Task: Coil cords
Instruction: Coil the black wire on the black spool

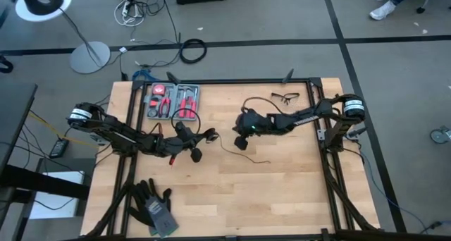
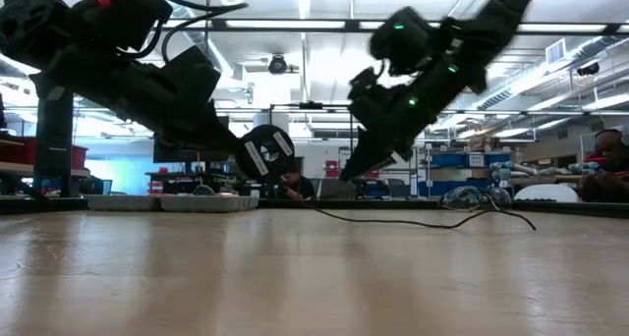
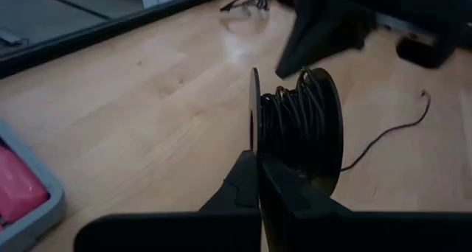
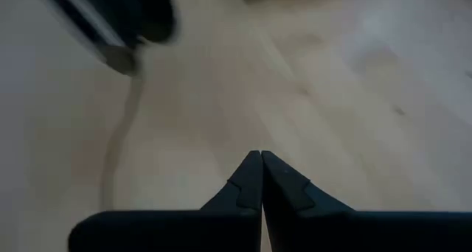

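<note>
Left gripper [image 3: 258, 160] is sitting over the middle of the table [image 1: 282, 192], fingers pinched together on the flange of a black spool [image 3: 299, 127], holding it up off the wood; low view shows the spool [image 2: 267, 151] hanging clear of the surface. Thin black cord [image 3: 291, 119] is lying wound in loops around the spool core, and a loose tail is running off it across the table [image 3: 387, 130] to a free end near the right arm. In the low view that loose run [image 2: 413, 221] is lying flat on the tabletop. Right gripper [image 4: 261, 167] is hovering just beside the spool, toward the table's right, fingers fully pressed together with nothing between them; in the high view it [image 1: 242, 141] is tilting down toward the wood close to the cord's loose stretch [image 1: 254, 158]. Safety glasses [image 1: 285, 96] are sitting near the far edge, a grey tool tray [image 1: 173, 101] with red-handled pliers at far left, and a pair of dark gloves [image 1: 155, 206] near the front-left corner.
</note>
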Robot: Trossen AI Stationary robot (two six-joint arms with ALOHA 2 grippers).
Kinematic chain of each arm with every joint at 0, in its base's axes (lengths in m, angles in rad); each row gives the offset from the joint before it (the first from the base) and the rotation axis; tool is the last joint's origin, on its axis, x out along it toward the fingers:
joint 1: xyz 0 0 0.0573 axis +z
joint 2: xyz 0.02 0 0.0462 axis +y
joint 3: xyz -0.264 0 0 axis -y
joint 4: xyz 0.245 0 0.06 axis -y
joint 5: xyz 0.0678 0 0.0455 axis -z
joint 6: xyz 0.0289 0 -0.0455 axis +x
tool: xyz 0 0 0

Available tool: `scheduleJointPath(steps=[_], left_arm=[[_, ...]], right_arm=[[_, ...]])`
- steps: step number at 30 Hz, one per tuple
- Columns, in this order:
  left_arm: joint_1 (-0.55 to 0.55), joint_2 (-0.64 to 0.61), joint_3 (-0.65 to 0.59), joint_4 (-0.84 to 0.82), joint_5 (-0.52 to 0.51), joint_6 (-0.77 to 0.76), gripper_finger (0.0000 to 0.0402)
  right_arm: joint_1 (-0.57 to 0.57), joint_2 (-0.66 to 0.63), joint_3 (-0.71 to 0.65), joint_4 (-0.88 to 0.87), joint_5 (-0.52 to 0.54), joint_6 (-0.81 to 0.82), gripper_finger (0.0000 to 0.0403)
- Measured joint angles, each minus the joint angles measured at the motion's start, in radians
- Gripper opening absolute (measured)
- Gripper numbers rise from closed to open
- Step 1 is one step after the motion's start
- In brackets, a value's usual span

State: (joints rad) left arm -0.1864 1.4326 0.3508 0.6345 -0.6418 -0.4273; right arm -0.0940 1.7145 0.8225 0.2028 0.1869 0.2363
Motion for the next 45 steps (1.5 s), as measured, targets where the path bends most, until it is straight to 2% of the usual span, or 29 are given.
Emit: scheduleJointPath(steps=[6, 10, 17, 28, 45], left_arm=[[0.000, 0.000, 0.001, 0.097, -0.001, 0.061, 0.0000], [0.003, 0.000, 0.000, 0.150, -0.024, 0.095, 0.0000], [0.003, 0.000, 0.000, 0.185, -0.038, 0.110, 0.0000], [0.003, 0.000, 0.000, 0.184, -0.044, 0.110, 0.0000], [0.003, 0.000, 0.000, 0.217, -0.035, 0.098, 0.0000]], right_arm=[[0.066, 0.041, -0.224, 0.598, -0.008, 0.107, 0.0007], [0.089, 0.104, -0.257, 0.771, -0.007, 0.127, 0.0012], [0.115, 0.175, -0.200, 0.768, -0.007, 0.127, 0.0012], [0.120, 0.164, -0.205, 0.772, -0.008, 0.109, 0.0054], [0.120, 0.164, -0.205, 0.792, -0.008, 0.108, 0.0051]])
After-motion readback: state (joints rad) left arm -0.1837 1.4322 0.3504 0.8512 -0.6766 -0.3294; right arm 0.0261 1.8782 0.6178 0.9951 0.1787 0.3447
